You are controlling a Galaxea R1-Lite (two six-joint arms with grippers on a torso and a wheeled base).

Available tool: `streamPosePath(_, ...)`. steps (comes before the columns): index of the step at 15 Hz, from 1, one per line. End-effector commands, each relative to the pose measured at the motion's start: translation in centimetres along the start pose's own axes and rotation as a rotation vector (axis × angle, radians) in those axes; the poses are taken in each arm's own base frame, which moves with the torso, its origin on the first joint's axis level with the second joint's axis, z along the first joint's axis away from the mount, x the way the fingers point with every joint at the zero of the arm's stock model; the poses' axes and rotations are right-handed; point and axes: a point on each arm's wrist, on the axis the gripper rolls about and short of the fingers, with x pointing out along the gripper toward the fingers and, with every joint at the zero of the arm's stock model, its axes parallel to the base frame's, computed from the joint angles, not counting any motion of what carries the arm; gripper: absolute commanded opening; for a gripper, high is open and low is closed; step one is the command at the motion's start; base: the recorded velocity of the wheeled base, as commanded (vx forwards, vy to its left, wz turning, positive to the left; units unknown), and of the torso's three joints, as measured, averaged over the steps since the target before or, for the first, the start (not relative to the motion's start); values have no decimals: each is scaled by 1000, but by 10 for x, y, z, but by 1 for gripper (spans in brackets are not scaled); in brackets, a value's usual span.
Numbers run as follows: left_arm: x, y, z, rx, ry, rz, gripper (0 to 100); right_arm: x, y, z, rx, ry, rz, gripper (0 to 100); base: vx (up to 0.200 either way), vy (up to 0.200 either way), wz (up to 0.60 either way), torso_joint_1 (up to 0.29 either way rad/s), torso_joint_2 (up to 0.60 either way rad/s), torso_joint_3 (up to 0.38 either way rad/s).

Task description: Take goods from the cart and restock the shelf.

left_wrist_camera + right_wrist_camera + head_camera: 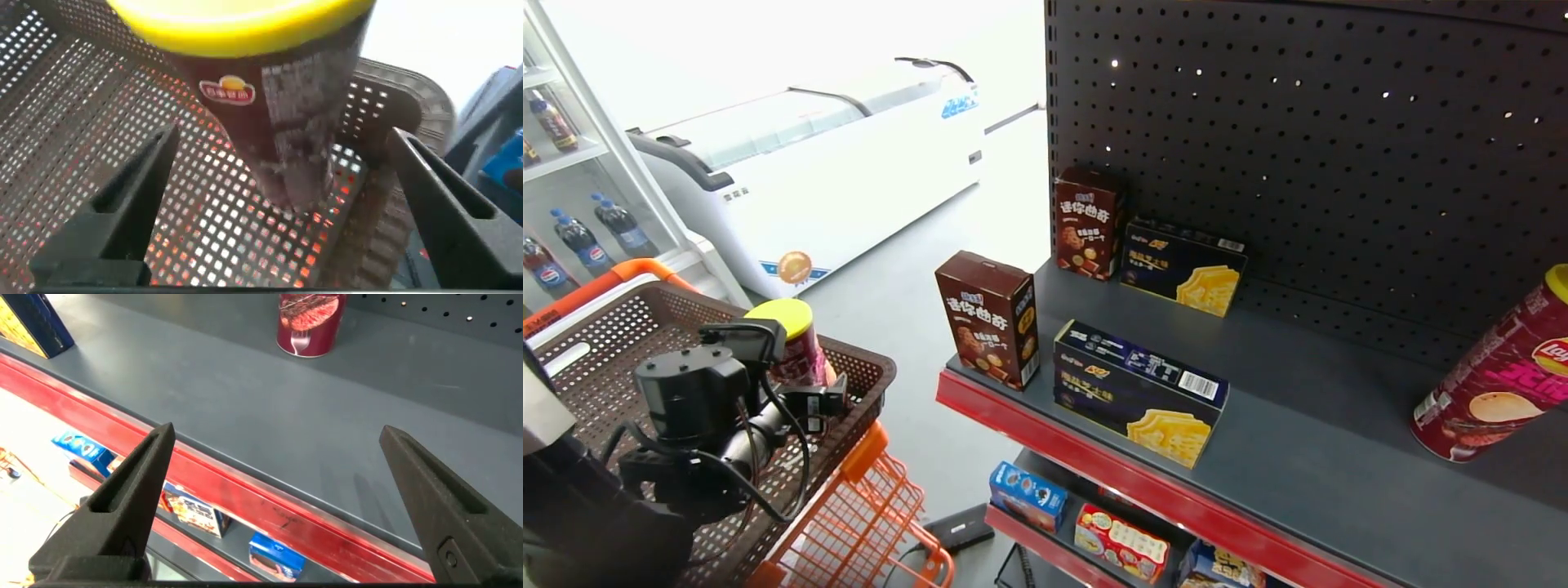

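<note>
Chip can (pixel 801 359) upright in cart basket (pixel 605 331), lid (pixel 779 314) uppermost.

My left arm (pixel 711 425) is matt black; a round, drum-shaped joint housing (pixel 690 384) caps it, beside a short silvery tube; thin black cables (pixel 805 465) loop loosely alongside; a small black camera box (pixel 742 339) sits at the wrist; my left gripper (pixel 283 139) and right gripper (pixel 278 434) each carry two black wedge-shaped fingers (pixel 122 510) with stepped inner faces.

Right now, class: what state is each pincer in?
Left pincer: open, either side of the chip can.
Right pincer: open, holding nothing, above the shelf.
</note>
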Motion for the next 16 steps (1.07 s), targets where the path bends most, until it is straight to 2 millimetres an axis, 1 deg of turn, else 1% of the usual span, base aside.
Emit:
streamPosePath(1,26,-8,-14,19,38,28,100,0,0,0,0,-1,1,100,0,0,0,0,0,0)
streamPosePath(4,48,-14,-3,22,-49,40,100,0,0,0,0,1,1,100,0,0,0,0,0,0)
streamPosePath(11,63,-16,9,-4,-122,67,100,0,0,0,0,1,1,100,0,0,0,0,0,0)
streamPosePath(12,65,-17,13,-8,-137,66,0,0,0,0,0,1,1,100,0,0,0,0,0,0)
streamPosePath(16,67,-17,20,2,-163,71,0,0,0,0,0,1,1,100,0,0,0,0,0,0)
